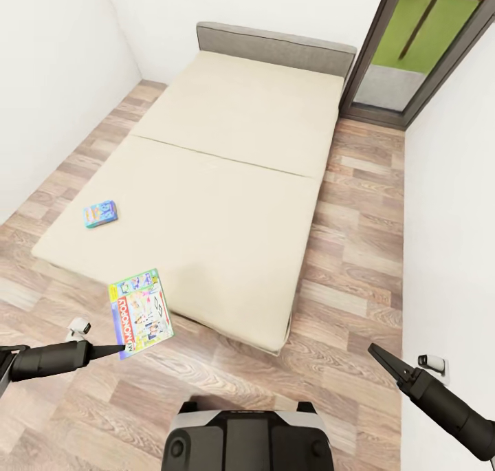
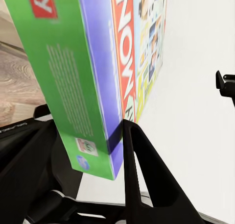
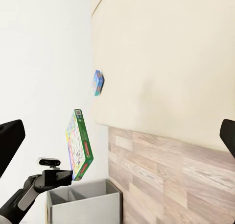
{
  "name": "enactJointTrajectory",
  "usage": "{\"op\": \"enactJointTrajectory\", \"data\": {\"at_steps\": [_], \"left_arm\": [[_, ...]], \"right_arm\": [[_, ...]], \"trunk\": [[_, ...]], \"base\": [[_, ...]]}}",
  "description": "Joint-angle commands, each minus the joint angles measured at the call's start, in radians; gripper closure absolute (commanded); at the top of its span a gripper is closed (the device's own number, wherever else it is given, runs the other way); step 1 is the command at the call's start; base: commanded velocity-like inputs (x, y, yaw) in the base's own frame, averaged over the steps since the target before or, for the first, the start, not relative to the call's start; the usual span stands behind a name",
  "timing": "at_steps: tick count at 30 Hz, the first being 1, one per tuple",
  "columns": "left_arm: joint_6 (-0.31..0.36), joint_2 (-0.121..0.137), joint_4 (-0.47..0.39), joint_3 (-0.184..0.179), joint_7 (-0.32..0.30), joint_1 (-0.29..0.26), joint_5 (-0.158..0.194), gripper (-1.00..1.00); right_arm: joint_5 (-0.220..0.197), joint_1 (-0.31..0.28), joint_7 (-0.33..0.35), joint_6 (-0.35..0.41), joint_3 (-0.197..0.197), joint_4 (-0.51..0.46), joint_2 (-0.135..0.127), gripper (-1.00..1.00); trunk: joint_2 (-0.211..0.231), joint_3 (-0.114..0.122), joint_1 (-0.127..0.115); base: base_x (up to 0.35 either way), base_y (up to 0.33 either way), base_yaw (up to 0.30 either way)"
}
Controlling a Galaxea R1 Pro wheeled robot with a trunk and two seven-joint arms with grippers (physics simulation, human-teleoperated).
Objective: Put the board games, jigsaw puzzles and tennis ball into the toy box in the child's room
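Left gripper (image 1: 113, 351) clamping Monopoly board game (image 1: 143, 311) by its lower edge, holding it up over wooden floor (image 1: 344, 278) just off bed (image 1: 227, 182) near corner. Second, smaller board game (image 1: 100, 214) lying near bed's left edge. Right gripper (image 1: 382, 362) hovering over open floor, jaws spread, carrying nothing.

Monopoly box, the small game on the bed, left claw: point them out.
Monopoly box (image 1: 143, 313), head view, middle of its printed face.
Small game (image 1: 100, 214), head view, its top face.
Left claw (image 1: 118, 351), head view, tips at the box's edge.
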Motion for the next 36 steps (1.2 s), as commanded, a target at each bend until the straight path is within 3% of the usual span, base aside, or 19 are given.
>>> {"op": "enactJointTrajectory", "data": {"at_steps": [1, 36], "left_arm": [[0.01, 0.0, 0.0, 0.0, -0.004, -0.001, -0.001, 1.0], [0.01, 0.0, 0.0, -0.001, -0.004, -0.001, -0.001, 1.0]], "right_arm": [[-0.003, 0.0, 0.001, 0.005, -0.001, 0.0, 0.0, -1.0], [-0.003, 0.0, 0.0, 0.005, 0.0, -0.002, 0.0, -1.0]], "trunk": [[-0.001, 0.0, 0.001], [-0.001, 0.048, 0.001]], "base": [[0.0, 0.0, 0.196], [0.0, 0.0, 0.2]]}}
